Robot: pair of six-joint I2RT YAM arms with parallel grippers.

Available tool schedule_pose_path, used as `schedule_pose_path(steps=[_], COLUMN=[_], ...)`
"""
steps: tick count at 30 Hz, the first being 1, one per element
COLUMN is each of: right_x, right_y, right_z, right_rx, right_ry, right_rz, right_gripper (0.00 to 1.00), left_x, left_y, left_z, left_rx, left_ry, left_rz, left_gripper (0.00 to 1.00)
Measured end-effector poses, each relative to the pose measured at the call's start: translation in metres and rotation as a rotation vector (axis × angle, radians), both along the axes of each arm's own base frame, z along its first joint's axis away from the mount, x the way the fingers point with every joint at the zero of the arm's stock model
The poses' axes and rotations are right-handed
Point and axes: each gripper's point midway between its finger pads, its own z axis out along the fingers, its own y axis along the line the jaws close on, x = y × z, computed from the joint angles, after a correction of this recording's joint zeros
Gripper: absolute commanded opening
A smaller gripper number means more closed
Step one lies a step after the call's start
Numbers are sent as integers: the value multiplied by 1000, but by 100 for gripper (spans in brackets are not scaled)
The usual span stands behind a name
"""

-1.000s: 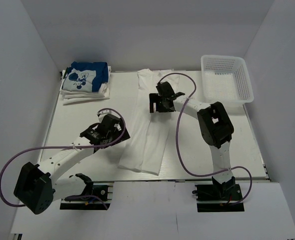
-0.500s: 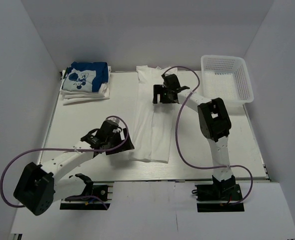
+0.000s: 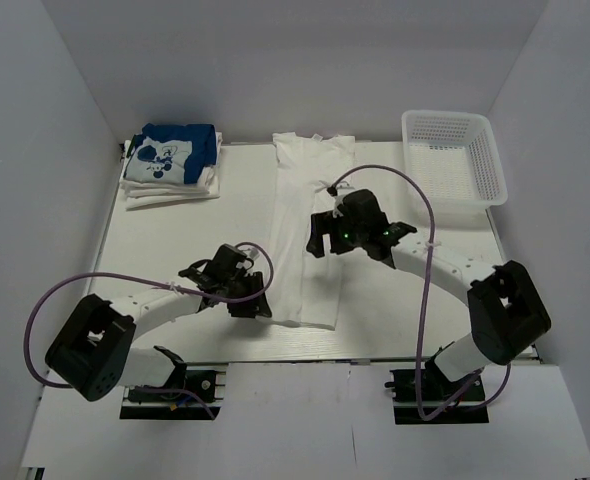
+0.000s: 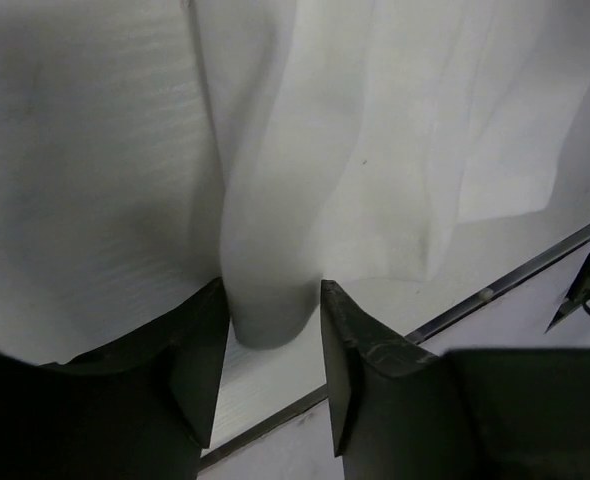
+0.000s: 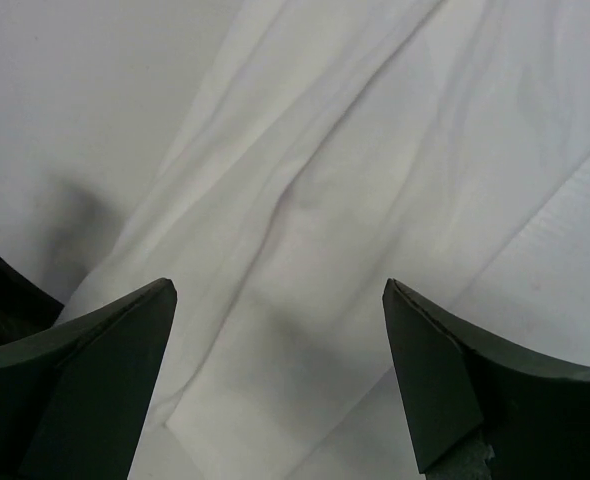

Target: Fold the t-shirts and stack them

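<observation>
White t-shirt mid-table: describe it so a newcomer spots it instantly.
On the table, look down the middle, between the shirt stack at far left and the mesh basket at far right. The white t-shirt lies there as one long narrow band, collar at the far edge. It alone is stretched out; the others sit in a compact pile.

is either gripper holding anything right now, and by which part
The left gripper isn't holding anything yet; it is closing on a bunched fold of the white t-shirt at its near hem, by the left corner. The right gripper hangs open over the shirt, holding nothing.
</observation>
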Motion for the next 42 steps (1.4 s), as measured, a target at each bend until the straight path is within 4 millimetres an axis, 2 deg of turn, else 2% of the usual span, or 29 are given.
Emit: schedule_pose_path(steps=[1, 4, 5, 8, 9, 11, 12, 17, 20, 23, 24, 26, 27, 29, 30, 33, 34, 39, 42], right_x=[-9, -41, -53, -94, -107, -130, -139, -164, -175, -179, -179, -180, -180, -180, -179, -178, -178, -195, -202], right_y=[0, -7, -9, -13, -16, -18, -17, -15, -22, -23, -22, -19, -18, -19, -18, -18, -18, -21, -29], right_z=[-2, -27, -38, -61, -66, -71, -71, -76, -85, -88, -89, -93, -96, -101, -100, -101, -102, -101, -96], right_rx=[2, -59, -89, -165, -188, -237, -257, -322, -370, -389, -388, -389, -391, -404, -401, -402, -400, -367, -366], right_ry=[10, 103, 129, 179, 192, 204, 196, 150, 148, 142, 140, 141, 145, 152, 148, 149, 153, 209, 223], right_rz=[4, 12, 22, 86, 111, 172, 199, 278, 297, 308, 313, 317, 317, 314, 308, 294, 293, 316, 322], right_gripper=[90, 90, 90, 90, 90, 90, 90, 90, 87, 79, 71, 64, 55, 44, 32, 11, 0, 0, 0], left_x=[-2, -11, -13, -17, -18, -18, -18, -19, -19, -19, -18, -18, -18, -19, -20, -24, -27, -45, -46], left_y=[1, 6, 6, 7, 8, 8, 8, 7, 6, 3, 2, 1, 0, -2, -3, -6, -7, -5, -7], left_z=[-1, -6, -7, -10, -10, -10, -11, -11, -10, -8, -7, -5, -4, -2, -1, 1, 1, 0, 11], left_rx=[1, 4, 0, -1, 0, 0, 1, -2, -7, -24, -30, -41, -47, -60, -71, -100, -109, -132, -160], left_ry=[3, 25, 27, 43, 45, 47, 50, 52, 54, 50, 47, 40, 39, 39, 37, 46, 55, 110, 93], left_rz=[2, 5, 5, 4, 4, 5, 4, 1, -2, -9, -11, -17, -21, -28, -34, -53, -61, -81, -89], left_gripper=[48, 39, 33, 22, 12, 3, 0, 0, 0, 0, 0, 0, 0, 0, 0, 0, 0, 0, 0])
